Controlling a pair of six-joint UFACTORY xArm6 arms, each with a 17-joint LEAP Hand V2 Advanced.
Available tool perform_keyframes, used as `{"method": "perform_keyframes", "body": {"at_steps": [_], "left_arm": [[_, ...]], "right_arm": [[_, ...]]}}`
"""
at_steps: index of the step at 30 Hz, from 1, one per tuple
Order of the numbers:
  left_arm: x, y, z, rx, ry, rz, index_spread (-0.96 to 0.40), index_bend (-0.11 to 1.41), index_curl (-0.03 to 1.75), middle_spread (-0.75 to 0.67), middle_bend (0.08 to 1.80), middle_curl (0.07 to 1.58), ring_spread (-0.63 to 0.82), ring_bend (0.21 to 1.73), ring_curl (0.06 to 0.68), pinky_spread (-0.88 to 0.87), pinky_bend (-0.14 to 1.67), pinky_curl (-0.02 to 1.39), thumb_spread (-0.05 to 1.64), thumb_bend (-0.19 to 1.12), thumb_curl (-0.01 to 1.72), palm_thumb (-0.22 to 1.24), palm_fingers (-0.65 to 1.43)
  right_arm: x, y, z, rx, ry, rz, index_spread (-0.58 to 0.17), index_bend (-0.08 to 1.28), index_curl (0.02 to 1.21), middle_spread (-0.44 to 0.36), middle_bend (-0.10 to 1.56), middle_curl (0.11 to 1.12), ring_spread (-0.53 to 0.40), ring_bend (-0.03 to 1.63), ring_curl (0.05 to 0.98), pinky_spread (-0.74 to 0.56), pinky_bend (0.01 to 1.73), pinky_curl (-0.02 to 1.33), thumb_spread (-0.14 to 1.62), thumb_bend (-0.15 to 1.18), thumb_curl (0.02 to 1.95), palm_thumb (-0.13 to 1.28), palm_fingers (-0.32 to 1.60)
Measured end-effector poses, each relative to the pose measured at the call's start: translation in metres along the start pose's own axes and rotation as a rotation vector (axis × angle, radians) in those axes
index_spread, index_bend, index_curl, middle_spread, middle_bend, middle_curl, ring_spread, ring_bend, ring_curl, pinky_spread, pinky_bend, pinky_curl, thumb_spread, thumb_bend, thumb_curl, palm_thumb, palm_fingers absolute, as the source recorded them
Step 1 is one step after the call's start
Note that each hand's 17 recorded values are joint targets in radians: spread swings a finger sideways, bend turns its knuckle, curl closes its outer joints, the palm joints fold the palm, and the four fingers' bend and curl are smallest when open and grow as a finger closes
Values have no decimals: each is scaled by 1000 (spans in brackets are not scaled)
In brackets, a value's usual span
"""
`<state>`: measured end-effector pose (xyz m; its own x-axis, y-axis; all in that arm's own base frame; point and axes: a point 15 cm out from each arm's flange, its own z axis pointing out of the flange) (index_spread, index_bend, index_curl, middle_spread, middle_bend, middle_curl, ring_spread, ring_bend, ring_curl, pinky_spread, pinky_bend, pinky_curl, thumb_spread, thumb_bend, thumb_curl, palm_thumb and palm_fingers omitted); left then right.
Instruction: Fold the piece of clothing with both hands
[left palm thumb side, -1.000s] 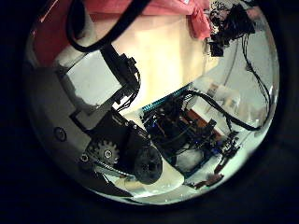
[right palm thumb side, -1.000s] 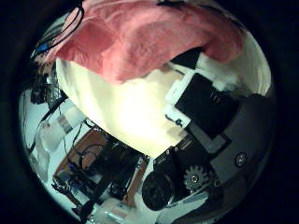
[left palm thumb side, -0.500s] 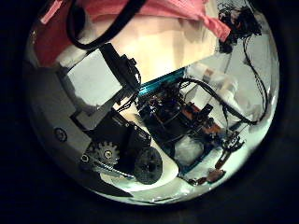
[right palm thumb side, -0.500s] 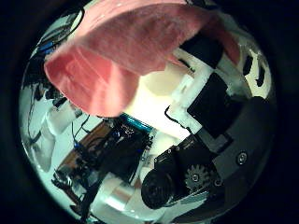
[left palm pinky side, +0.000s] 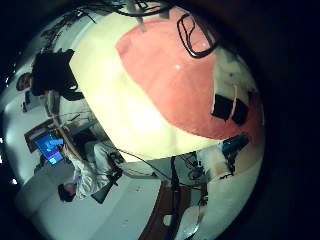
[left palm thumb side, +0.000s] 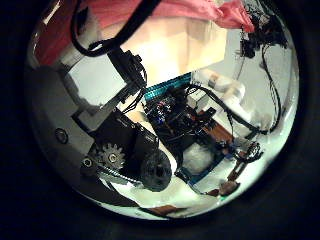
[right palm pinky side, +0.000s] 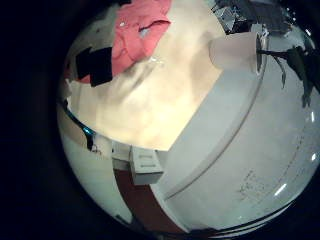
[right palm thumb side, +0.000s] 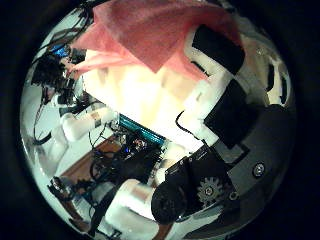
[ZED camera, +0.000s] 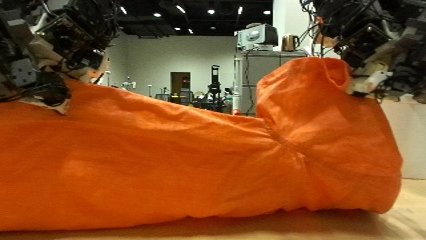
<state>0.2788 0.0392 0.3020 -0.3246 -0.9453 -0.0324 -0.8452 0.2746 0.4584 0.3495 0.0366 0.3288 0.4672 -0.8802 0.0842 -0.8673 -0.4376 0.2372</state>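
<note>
Orange fabric garment (ZED camera: 173, 150), lifted higher off the pale desk (ZED camera: 406, 215) than a second ago, so my fold is underway. Left hand (ZED camera: 53, 50) and right hand (ZED camera: 360, 45) each have fingers pinching an upper edge.

Outside view low, close; palm views overhead; all share garment (ZED camera: 187, 160).

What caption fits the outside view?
Both hands, left hand and right hand, lift an orange garment above the table.
</note>
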Motion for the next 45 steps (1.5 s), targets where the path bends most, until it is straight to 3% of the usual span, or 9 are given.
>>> {"method": "perform_keyframes", "body": {"at_steps": [7,12,18,26,31,34,38,42,45], "left_arm": [[-40,-52,-24,48,24,-84,-472,161,1638,-578,893,1076,-464,1273,517,-718,974,597,998,-12,796,793,1042],[-59,-84,-25,37,50,-113,-455,163,1645,-583,896,1075,-465,1269,520,-715,973,599,998,-13,790,788,1036],[-83,-114,-12,4,89,-156,-435,166,1649,-587,900,1079,-461,1272,524,-715,962,603,998,-13,786,785,1013],[-117,-145,12,-49,137,-226,-409,169,1657,-583,900,1082,-463,1278,530,-717,952,611,1005,-12,783,791,993],[-131,-151,24,-76,164,-244,-394,169,1656,-581,907,1083,-465,1286,534,-716,935,615,1005,-17,766,774,976],[-132,-148,31,-100,177,-251,-385,172,1652,-579,913,1081,-463,1275,535,-716,919,619,1019,-36,732,730,933],[-141,-148,35,-87,195,-270,-374,174,1589,-571,875,1055,-470,1188,530,-697,872,636,1054,-44,651,623,722],[-147,-151,37,-48,238,-287,-359,133,1491,-543,789,1017,-439,1128,512,-672,853,648,1091,-32,580,570,516],[-146,-154,35,-15,287,-287,-328,85,1379,-473,616,966,-401,1155,516,-648,915,676,1112,-22,545,567,339]], "right_arm": [[14,-72,-24,84,-46,27,-293,1048,916,-229,1177,993,-245,1330,795,-268,1217,920,1363,13,483,1095,1018],[18,-127,-24,112,-75,22,-290,1050,918,-229,1172,1003,-244,1327,802,-268,1199,943,1357,2,501,1108,1017],[21,-190,-5,118,-107,18,-290,1043,920,-229,1167,1011,-243,1325,807,-270,1194,966,1367,-1,518,1128,1020],[25,-266,17,285,-82,36,-290,1038,924,-223,1152,1017,-243,1314,812,-271,1180,986,1359,-4,542,1133,1037],[28,-315,16,442,-86,67,-288,1028,929,-222,1146,1025,-244,1313,818,-272,1175,995,1363,-6,549,1120,1033],[27,-328,35,445,-92,75,-289,1017,930,-222,1138,1024,-246,1309,817,-272,1170,998,1371,-30,536,1055,1026],[32,-342,36,490,-82,83,-298,857,887,-207,1079,958,-249,1240,760,-337,1084,918,1426,-23,473,927,1001],[36,-346,26,528,-79,93,-310,677,852,-194,980,902,-264,1206,716,-458,1001,842,1474,-13,431,874,798],[42,-342,12,555,-96,113,-316,521,805,-181,921,868,-272,1160,679,-516,959,787,1505,-8,403,847,621]]}}
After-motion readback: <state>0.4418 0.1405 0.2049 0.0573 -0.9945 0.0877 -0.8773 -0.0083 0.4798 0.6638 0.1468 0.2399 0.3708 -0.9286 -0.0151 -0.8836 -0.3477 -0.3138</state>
